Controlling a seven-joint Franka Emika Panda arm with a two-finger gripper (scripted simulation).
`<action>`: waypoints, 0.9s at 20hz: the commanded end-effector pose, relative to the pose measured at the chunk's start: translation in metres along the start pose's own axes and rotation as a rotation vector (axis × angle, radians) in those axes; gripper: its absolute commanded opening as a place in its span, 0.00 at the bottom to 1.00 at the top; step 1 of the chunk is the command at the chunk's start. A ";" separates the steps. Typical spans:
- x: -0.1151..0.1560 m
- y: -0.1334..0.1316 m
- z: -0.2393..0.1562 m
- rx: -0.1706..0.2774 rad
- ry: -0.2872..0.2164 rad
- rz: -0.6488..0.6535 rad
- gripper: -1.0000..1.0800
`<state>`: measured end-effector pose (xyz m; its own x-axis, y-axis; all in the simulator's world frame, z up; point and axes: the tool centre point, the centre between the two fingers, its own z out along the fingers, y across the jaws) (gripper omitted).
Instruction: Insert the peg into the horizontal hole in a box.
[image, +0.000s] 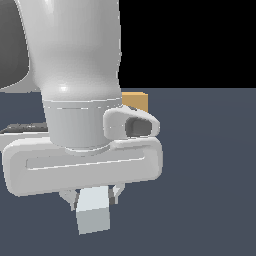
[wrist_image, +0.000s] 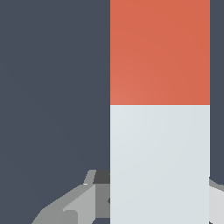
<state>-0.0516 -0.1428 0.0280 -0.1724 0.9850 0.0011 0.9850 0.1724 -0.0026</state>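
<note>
The gripper (image: 93, 196) is clamped on the peg (image: 93, 216), its fingers pressing both sides of the pale end, which pokes out below the hand at 6 o'clock in the exterior view. In the wrist view the peg (wrist_image: 159, 131) runs lengthwise away from the fingers (wrist_image: 70, 205), pale near the grip and orange-red at the far end, with only bare dark floor (wrist_image: 52, 87) around it.

The box (image: 136, 101) sits behind the arm (image: 75, 60), a tan corner peeking out at about 1 o'clock from the hand. Its hole is hidden, and whether the peg is lifted clear of the floor cannot be told.

Judging by this, the grasp is done. Carrying the peg to the box, lining it up with the hole and pushing it in are all left.
</note>
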 end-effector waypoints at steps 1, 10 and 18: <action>0.016 0.006 -0.005 -0.003 -0.001 0.010 0.00; 0.094 0.034 -0.027 -0.003 -0.001 0.072 0.00; 0.146 0.059 -0.042 -0.003 -0.001 0.114 0.00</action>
<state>-0.0221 0.0030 0.0663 -0.0679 0.9977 0.0005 0.9977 0.0679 -0.0023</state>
